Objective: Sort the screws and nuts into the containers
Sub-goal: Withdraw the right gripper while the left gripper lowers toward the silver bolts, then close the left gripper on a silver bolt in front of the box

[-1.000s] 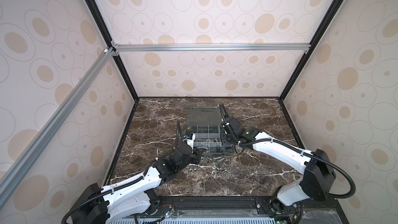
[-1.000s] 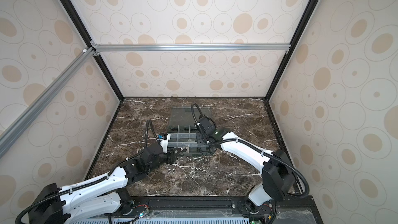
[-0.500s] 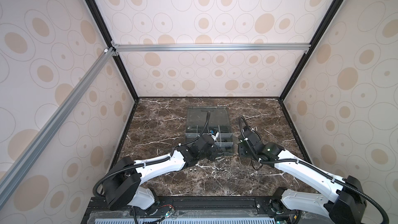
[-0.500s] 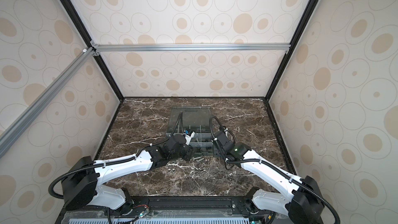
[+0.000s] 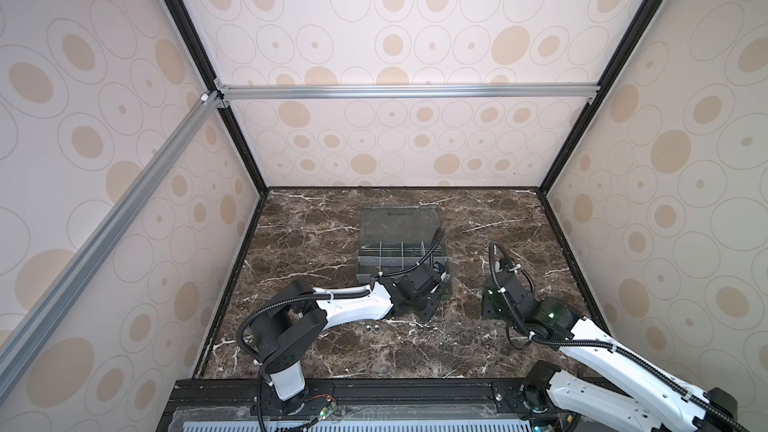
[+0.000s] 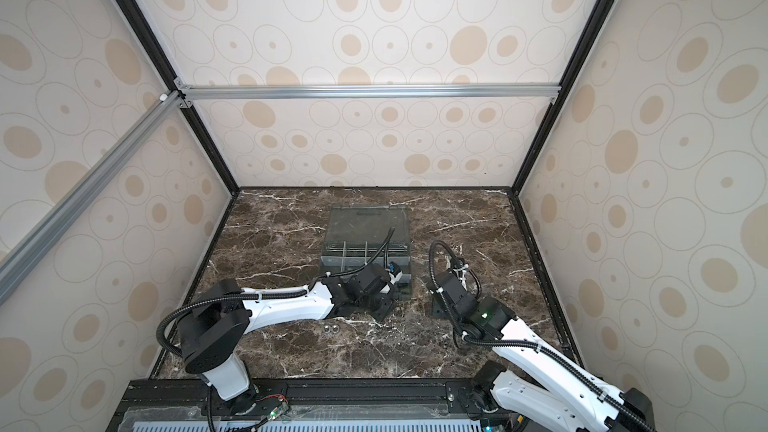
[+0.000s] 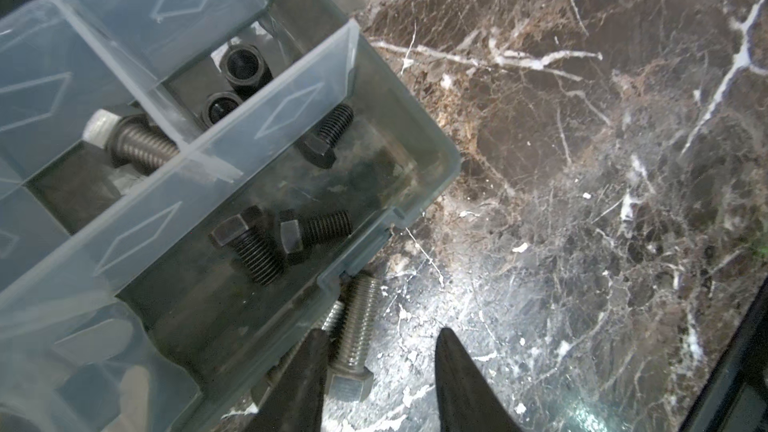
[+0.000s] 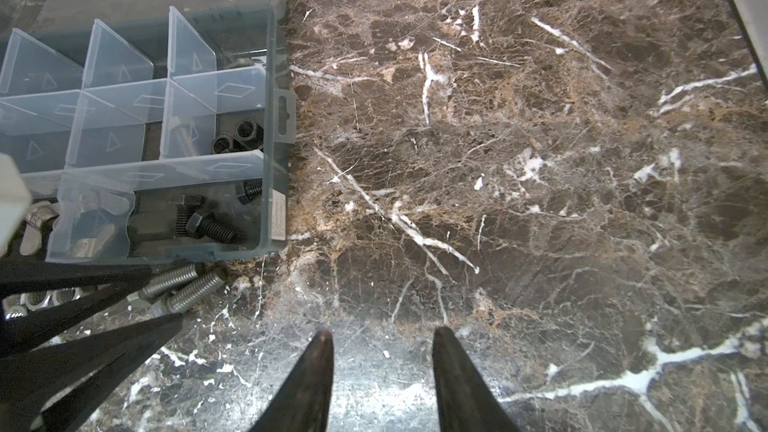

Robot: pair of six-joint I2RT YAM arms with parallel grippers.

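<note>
Two silver screws [image 7: 358,326] lie side by side on the marble table [image 7: 582,160]. Their threads point at the box [image 7: 432,168] wall, their heads away. Three black screws [image 7: 253,251] lie at different angles in the corner compartment [image 7: 199,309]. Two black nuts [image 7: 245,64] sit next door. The left gripper [image 7: 382,332] is spread around one silver screw without clamping it. The right gripper [image 8: 383,332] is parted over bare marble.

— What is the box made of?
— The dark grey translucent plastic organizer box [image 7: 432,151] is smooth, and its pale dividers [image 7: 266,118] are frosted plastic. Inside it lie matt black threaded metal bolts [image 7: 249,247]. Just outside its wall a bright silver metal bolt [image 7: 353,342] gleams.
— And beneath the box?
— A glossy brown marble-patterned tabletop [image 7: 582,160], catching the light.
</note>
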